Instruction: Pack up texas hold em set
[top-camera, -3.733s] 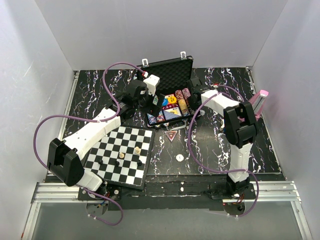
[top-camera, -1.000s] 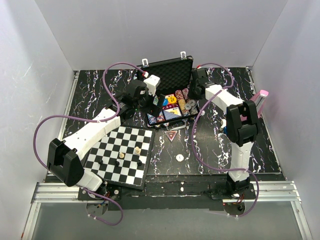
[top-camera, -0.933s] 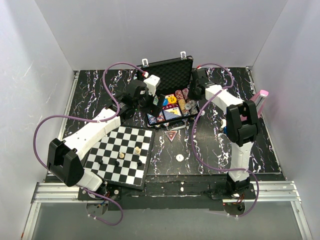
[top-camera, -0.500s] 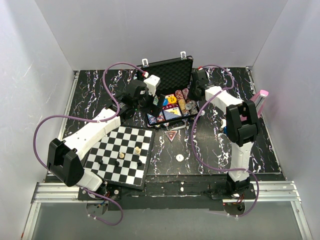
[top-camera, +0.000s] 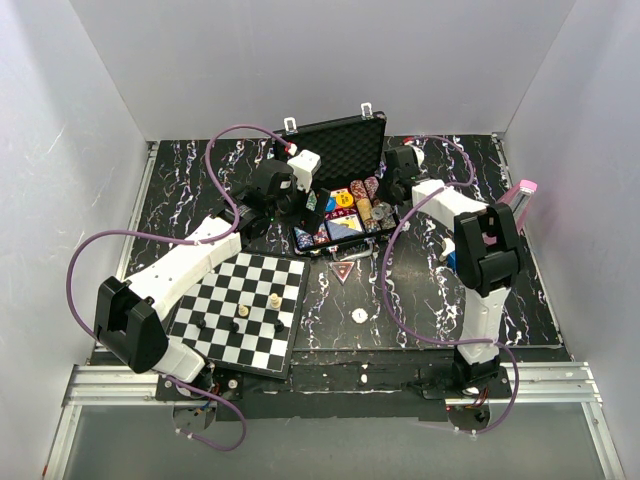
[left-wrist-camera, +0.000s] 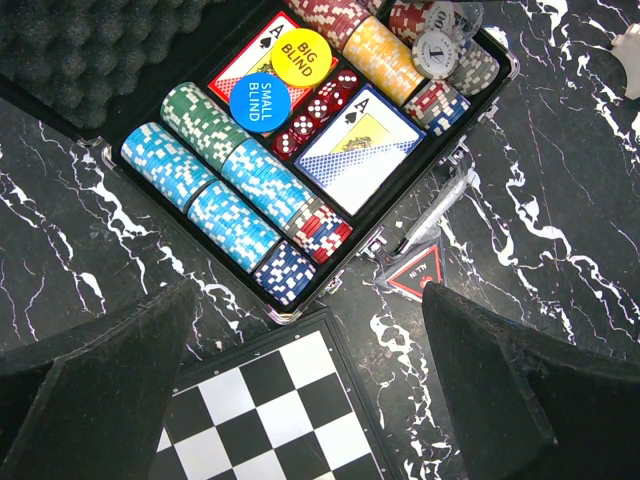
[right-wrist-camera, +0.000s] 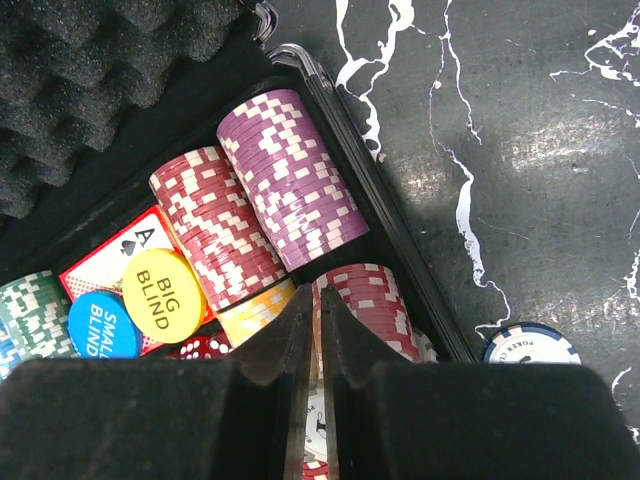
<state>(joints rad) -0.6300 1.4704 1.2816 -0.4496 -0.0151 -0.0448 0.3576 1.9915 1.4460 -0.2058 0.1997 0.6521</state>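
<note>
briefcase (left-wrist-camera: 398, 190) sits open toward the far side of the table, just beyond the chessboard (top-camera: 240, 310); tray flat, opening up; lid (top-camera: 335, 150) stands upright on the far long edge, foam facing the arms, latches at its top; long axis runs left-right in the top view, right end skewed a bit farther away; chip rows lie across it, parallel to the short ends; right gripper (right-wrist-camera: 318, 300) hangs over the right end above the red chip row (right-wrist-camera: 365, 300); fingers nearly together, only a thin slit; cannot tell if a chip is pinched in it; left gripper (left-wrist-camera: 308, 295) hovers above the near-left corner, fingers spread wide, holding nothing; my read: step in hand is tidying the right-end rows; a white chip (left-wrist-camera: 435, 50) lies loose on top of them and a blue chip (right-wrist-camera: 530, 343) sits on the table just outside the right wall; both likely need seating before the lid can shut; come down along the row slot, not across it, so neighbours don't tip; stay clear of the foam; swing the lid down only once nothing stands proud of the rim.
</note>
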